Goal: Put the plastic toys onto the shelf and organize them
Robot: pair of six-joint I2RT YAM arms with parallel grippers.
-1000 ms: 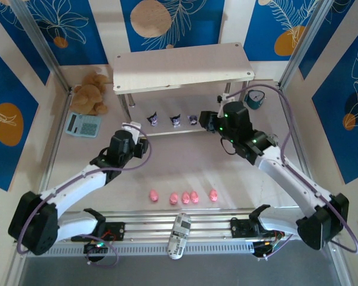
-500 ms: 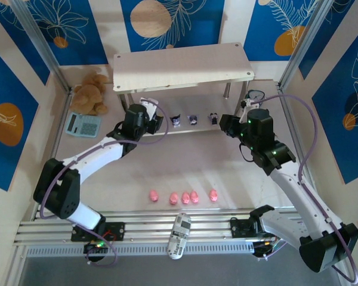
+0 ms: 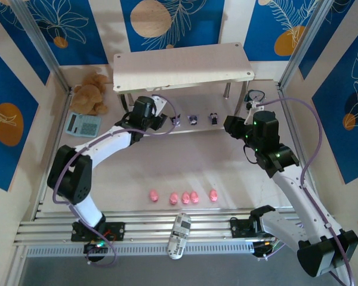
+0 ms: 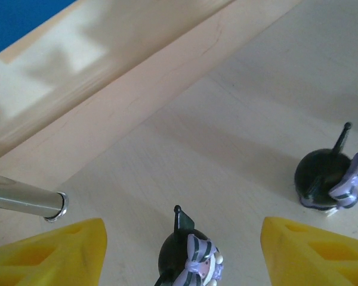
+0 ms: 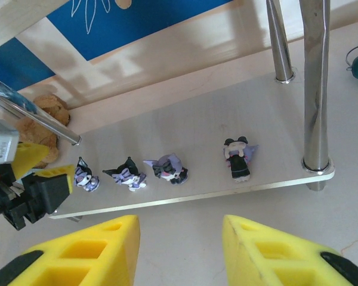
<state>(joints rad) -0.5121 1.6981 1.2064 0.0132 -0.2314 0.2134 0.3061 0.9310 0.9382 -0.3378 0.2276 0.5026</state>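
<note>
The shelf [image 3: 182, 64] stands at the back of the table. Several dark purple-and-white toys stand on its lower board [image 5: 268, 125]: the leftmost [image 5: 86, 176], a second [image 5: 126, 174], a third [image 5: 170, 167] and a fourth [image 5: 238, 156]. My left gripper [image 3: 159, 121] is open at the board's left end. The leftmost toy [image 4: 188, 256] stands between its yellow fingers [image 4: 53, 250] without touching them, and a neighbour [image 4: 331, 179] is to the right. My right gripper [image 5: 179, 238] hangs open and empty in front of the board. Several pink pigs [image 3: 185, 196] lie in a row on the table.
A brown teddy bear [image 3: 90, 92] and a teal calculator [image 3: 83, 124] sit at the back left. A small teal clock [image 3: 255, 97] is beside the shelf's right legs. Silver shelf legs [image 5: 313, 89] rise near the right gripper. A white device [image 3: 179, 235] rests on the front rail.
My left gripper has moved forward to the leftmost toy on the lower board and opened wider around it. My right gripper has drawn back to the right, leaving a toy standing on the board.
</note>
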